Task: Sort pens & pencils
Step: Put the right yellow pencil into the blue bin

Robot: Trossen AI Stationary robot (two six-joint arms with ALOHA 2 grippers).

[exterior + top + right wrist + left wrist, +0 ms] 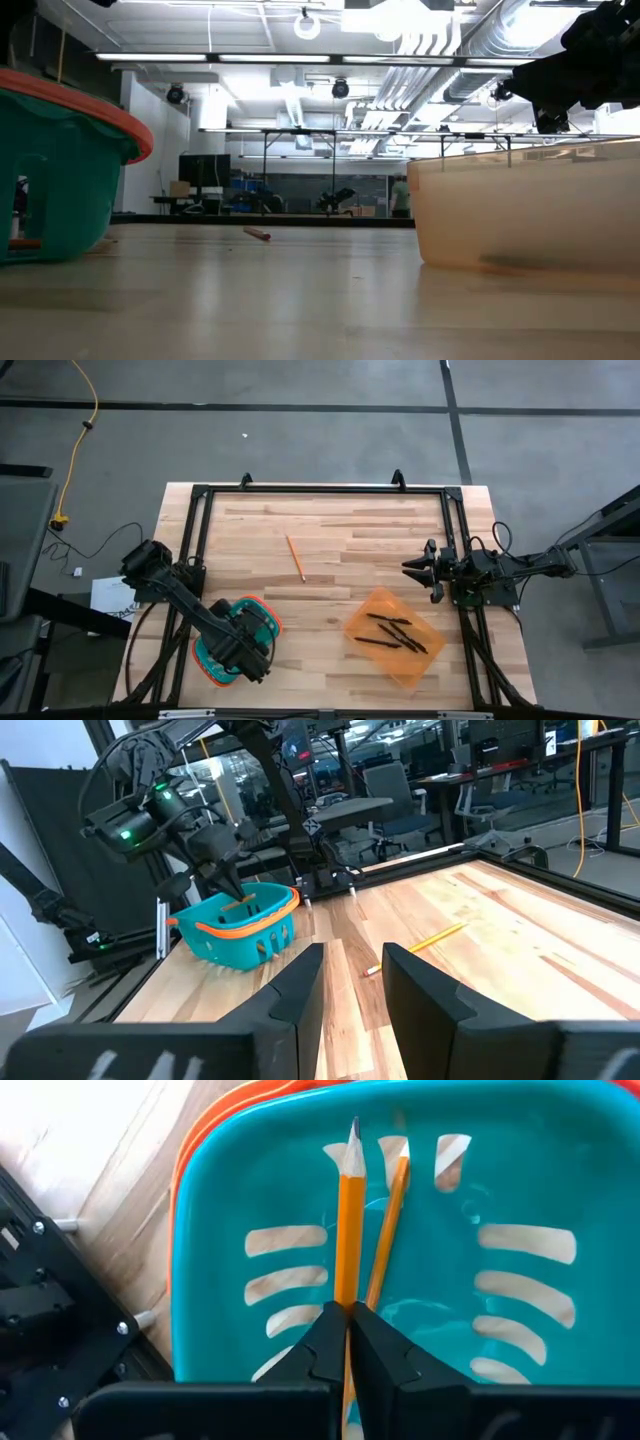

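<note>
Two pencils [352,1230] showed inside the teal basket [236,637] near the table's [330,550] front left corner: one was clamped between the fingers of the left pincer [348,1330], which hung directly over the basket, and the other lay against the basket floor just beside it, its tip angled away from the first. A third pencil [295,558] lay alone on the bare wood toward the table's middle, well apart from both containers. Four black pens [392,632] rested together in the orange translucent bin [395,637] near the front right corner. The right pincer [418,570] waited by the table's right edge, above the wood and behind the bin, its fingers apart and holding nothing; the lone pencil and the basket showed ahead of it in its wrist view.
</note>
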